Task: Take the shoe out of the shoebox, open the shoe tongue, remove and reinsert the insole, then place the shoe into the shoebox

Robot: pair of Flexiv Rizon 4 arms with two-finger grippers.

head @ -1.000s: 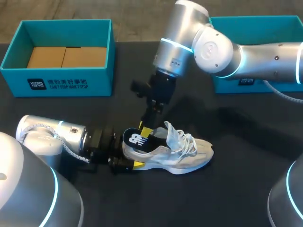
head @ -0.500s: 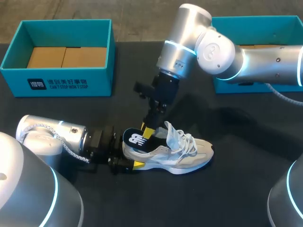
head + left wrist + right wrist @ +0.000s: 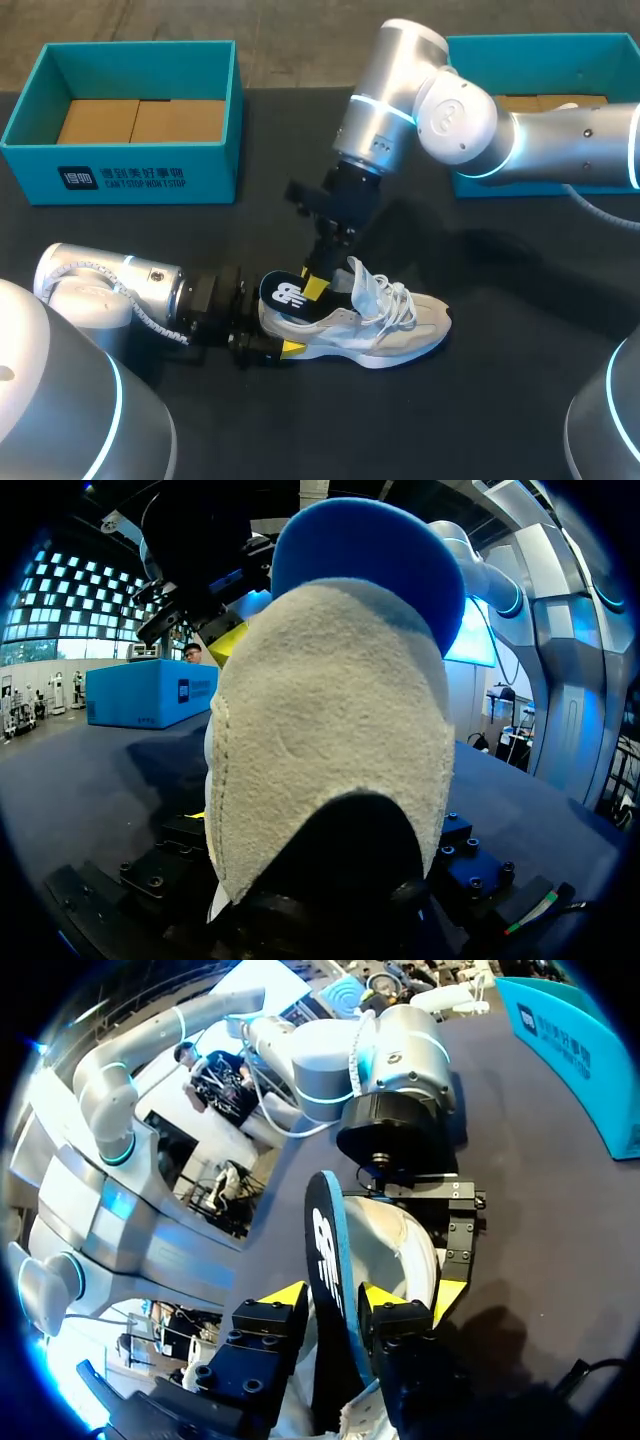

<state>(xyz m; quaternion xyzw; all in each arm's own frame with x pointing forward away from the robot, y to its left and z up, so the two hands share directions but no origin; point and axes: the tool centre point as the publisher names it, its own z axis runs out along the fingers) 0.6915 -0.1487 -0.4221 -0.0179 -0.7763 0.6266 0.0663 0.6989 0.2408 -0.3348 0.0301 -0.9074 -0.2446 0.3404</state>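
Pinching the insole (image 3: 286,294): your right gripper (image 3: 310,280) comes down from above, its yellow tips drawn in narrow on either face of the insole.
Left gripper (image 3: 272,338): it lies low along the table (image 3: 500,400) and clamps the heel of the shoe (image 3: 370,322) from both sides (the heel fills your left wrist view).
Shoe: it stands on its sole near the table's middle, toe pointing to your right, laces loose and tongue pulled up.
Insole: it slopes face up, heel end lifted out of the shoe's opening, front end down inside.
Left box (image 3: 120,172): open, at the far left of the table, well apart from the shoe.
Right box (image 3: 560,45): at the far right, partly hidden behind your right arm.
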